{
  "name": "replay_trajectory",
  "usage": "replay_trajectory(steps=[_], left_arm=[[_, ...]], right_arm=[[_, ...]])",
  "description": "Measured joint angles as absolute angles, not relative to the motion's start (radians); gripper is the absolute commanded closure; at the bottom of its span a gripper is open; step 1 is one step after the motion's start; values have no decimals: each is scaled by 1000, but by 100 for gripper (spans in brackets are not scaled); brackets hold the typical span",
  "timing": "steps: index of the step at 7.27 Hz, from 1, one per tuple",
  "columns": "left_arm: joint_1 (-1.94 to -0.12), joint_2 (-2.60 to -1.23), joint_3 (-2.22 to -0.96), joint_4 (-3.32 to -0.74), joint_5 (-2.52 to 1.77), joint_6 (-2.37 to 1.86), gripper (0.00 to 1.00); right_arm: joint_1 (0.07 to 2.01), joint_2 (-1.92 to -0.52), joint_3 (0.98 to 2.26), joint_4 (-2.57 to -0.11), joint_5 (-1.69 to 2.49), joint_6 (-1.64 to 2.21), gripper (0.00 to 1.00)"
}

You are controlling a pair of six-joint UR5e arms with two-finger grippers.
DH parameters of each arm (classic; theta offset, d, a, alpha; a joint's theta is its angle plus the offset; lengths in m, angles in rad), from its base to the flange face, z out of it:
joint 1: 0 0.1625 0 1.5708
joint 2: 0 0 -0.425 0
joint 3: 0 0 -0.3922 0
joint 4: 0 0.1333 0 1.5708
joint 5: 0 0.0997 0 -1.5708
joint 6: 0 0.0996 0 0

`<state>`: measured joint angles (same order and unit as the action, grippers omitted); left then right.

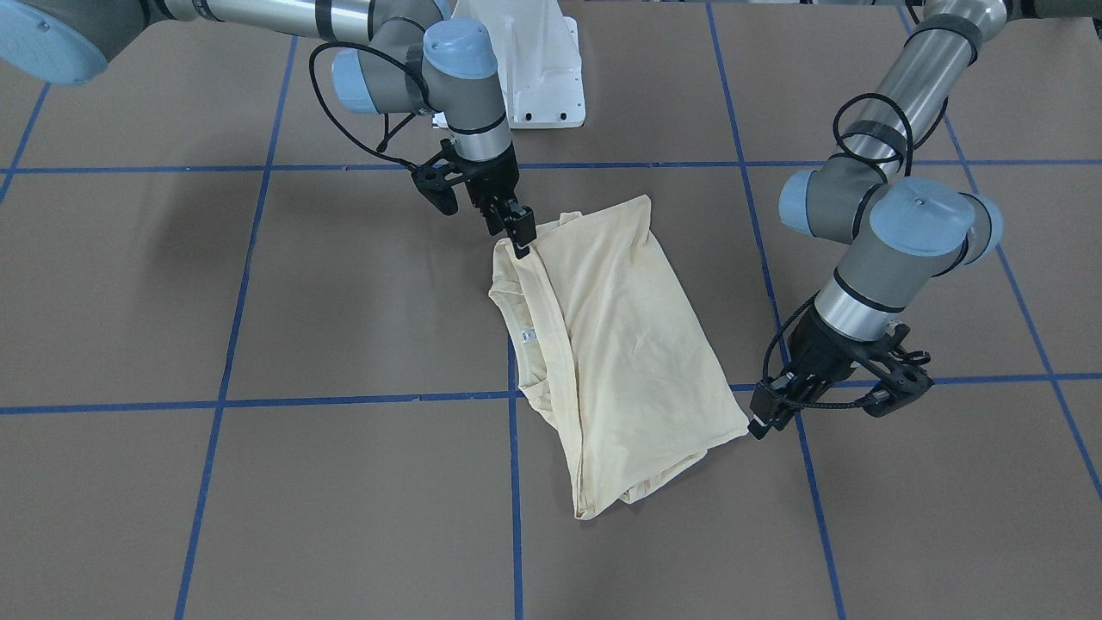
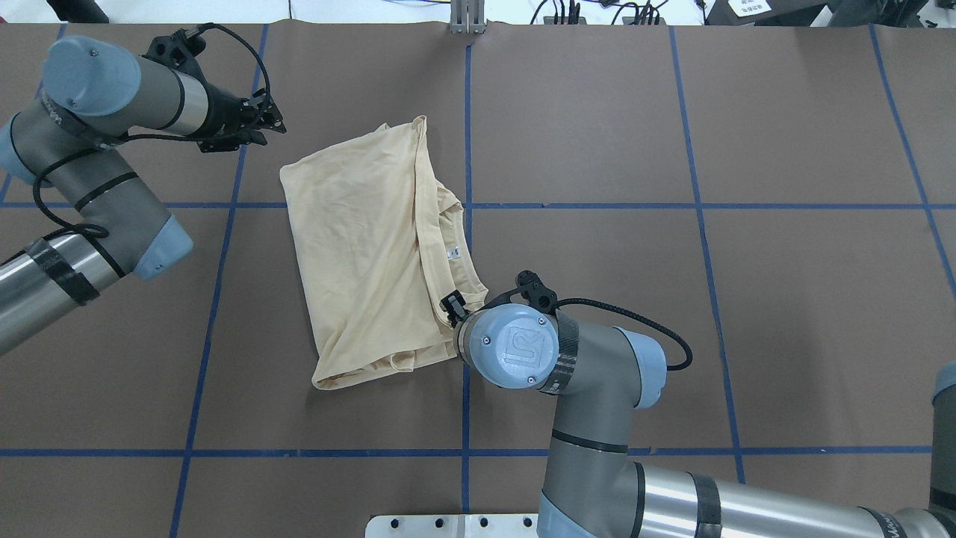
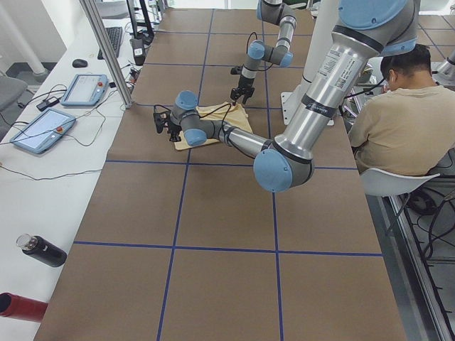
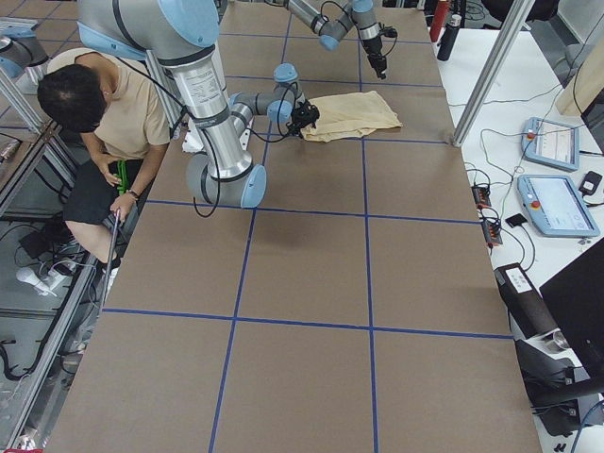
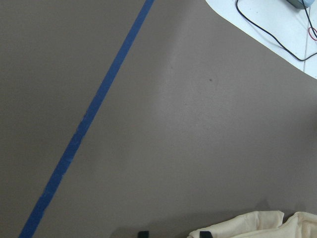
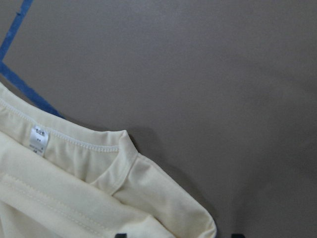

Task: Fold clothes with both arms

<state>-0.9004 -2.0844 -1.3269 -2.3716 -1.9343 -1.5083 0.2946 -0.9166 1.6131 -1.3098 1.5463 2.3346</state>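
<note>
The clothes are one pale cream-yellow shirt [image 1: 620,344] [image 2: 366,246], lying folded on the brown table with its white neck label [image 1: 530,334] [image 6: 39,139] showing. My right gripper [image 1: 519,239] [image 2: 452,306] stands open at the shirt's shoulder corner near the collar. In the right wrist view the corner [image 6: 163,198] lies between the spread fingertips. My left gripper [image 1: 761,422] [image 2: 263,125] hovers just beside the shirt's opposite corner and looks open, with nothing in it. In the left wrist view only an edge of the shirt [image 5: 257,225] shows at the bottom.
Blue tape lines [image 1: 515,499] cross the table. The white pedestal base [image 1: 538,69] stands at the robot's side. A person [image 3: 398,114] sits beside the table. Control tablets [image 3: 85,89], bottles [image 3: 43,250] and a metal post [image 3: 106,50] are along the far side.
</note>
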Motion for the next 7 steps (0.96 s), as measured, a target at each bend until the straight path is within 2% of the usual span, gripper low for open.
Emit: replay_trajectory(steps=[1,2,7], left_arm=[[-900,-2085,-1327,-2371,-1934,-1509,55],[-900,-2086,-1328,-2371,-1934,-1509,55],[-900,-2086,-1332,-2370,-1935,-1511,55]], right_arm=[[294,-917,1613,-1310,1547,2335,77],[293,-918,1613,-1310,1547,2335,100],[289,-917,1629,-1317,1555,2333,100]])
